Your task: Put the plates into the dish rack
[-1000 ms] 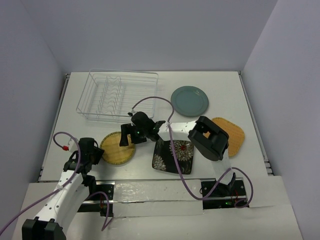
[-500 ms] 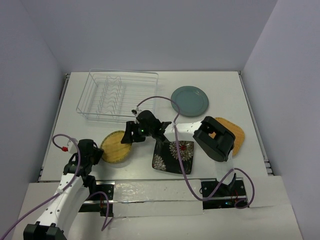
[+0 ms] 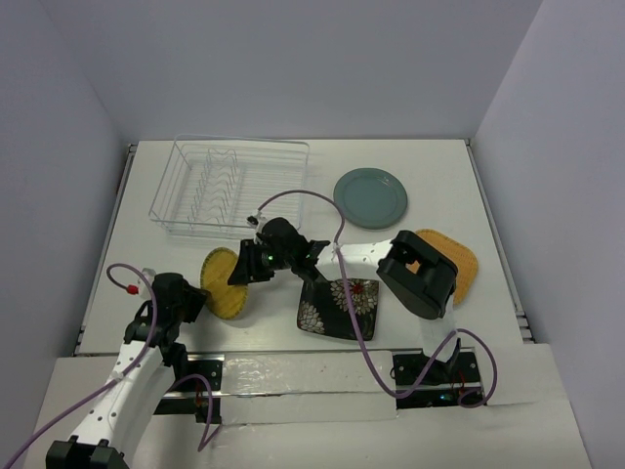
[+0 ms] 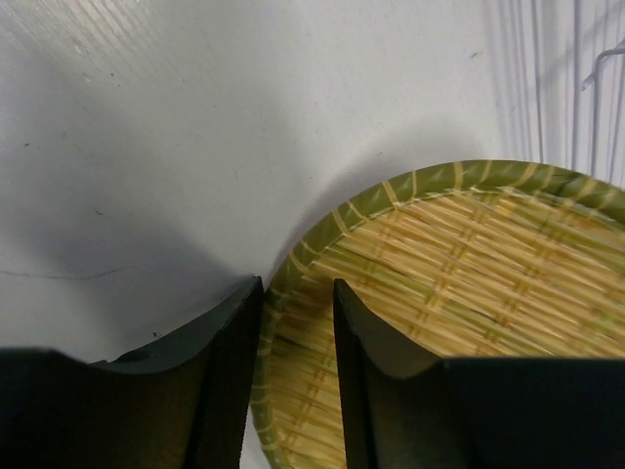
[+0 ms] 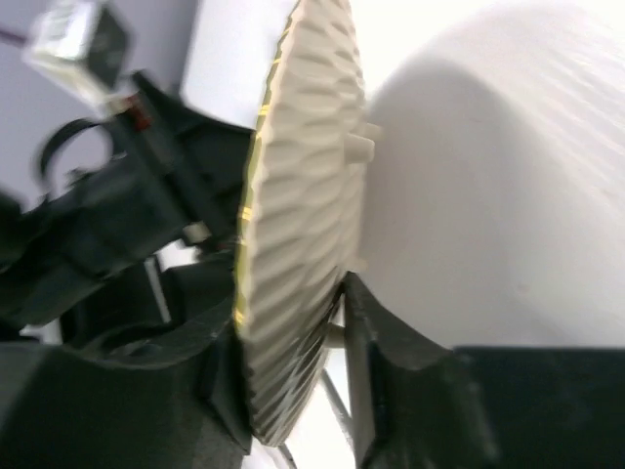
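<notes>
The round yellow woven plate (image 3: 223, 288) stands tipped up on edge at the table's front left, between both grippers. My right gripper (image 3: 240, 273) is shut on its right rim; the right wrist view shows the plate (image 5: 303, 195) edge-on, pinched between the gripper's (image 5: 293, 381) two fingers. My left gripper (image 3: 192, 301) is at the plate's left rim. In the left wrist view that gripper's (image 4: 296, 332) fingers straddle the green rim of the plate (image 4: 469, 283) with a little slack; whether they still pinch is unclear. The clear dish rack (image 3: 229, 186) stands behind, holding nothing.
The square black flowered plate (image 3: 342, 305) lies flat just right of the yellow one, under the right arm's cable. The teal-grey plate (image 3: 370, 197) sits right of the rack. The orange woven plate (image 3: 461, 269) is partly hidden behind the right arm. Rack wires (image 4: 586, 88) show ahead of the left gripper.
The yellow plate has gone from lying flat to standing on edge. My right gripper has closed onto its right rim. The left gripper stays at the left rim.
</notes>
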Robot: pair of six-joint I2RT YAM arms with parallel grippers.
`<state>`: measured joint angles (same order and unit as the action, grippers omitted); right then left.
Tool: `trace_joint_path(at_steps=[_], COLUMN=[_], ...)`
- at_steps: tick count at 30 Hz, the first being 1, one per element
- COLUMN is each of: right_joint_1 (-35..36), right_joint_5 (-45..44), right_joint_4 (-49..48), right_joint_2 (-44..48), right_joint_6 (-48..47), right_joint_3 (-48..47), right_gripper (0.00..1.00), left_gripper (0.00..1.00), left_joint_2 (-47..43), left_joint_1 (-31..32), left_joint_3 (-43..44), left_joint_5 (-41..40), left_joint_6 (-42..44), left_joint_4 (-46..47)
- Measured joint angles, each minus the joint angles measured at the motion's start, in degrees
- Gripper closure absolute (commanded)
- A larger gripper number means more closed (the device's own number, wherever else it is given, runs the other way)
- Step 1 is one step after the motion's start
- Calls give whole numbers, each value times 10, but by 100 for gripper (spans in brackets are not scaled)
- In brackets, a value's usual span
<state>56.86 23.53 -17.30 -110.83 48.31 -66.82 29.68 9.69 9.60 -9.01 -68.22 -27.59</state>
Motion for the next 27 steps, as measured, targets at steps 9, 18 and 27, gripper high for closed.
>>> trace_joint_path(at_steps=[9,18,27], right_joint_1=[4,11,-20], right_joint_5=[-114,-158,-260], right_joint_4=[87,125,160], right_joint_2=[18,150,283], right_joint_6=[-34,-172,-424], right_joint_3=[5,4,-113], right_gripper=[100,100,100], left_gripper=[21,2,0], left_joint_2=[-35,-90,-138], left_joint_1=[1,4,5], left_joint_3=[14,124,263], left_joint_5=[9,-23,-169], left_joint_6=[11,13,1], left_joint_4=[-1,-57,-87])
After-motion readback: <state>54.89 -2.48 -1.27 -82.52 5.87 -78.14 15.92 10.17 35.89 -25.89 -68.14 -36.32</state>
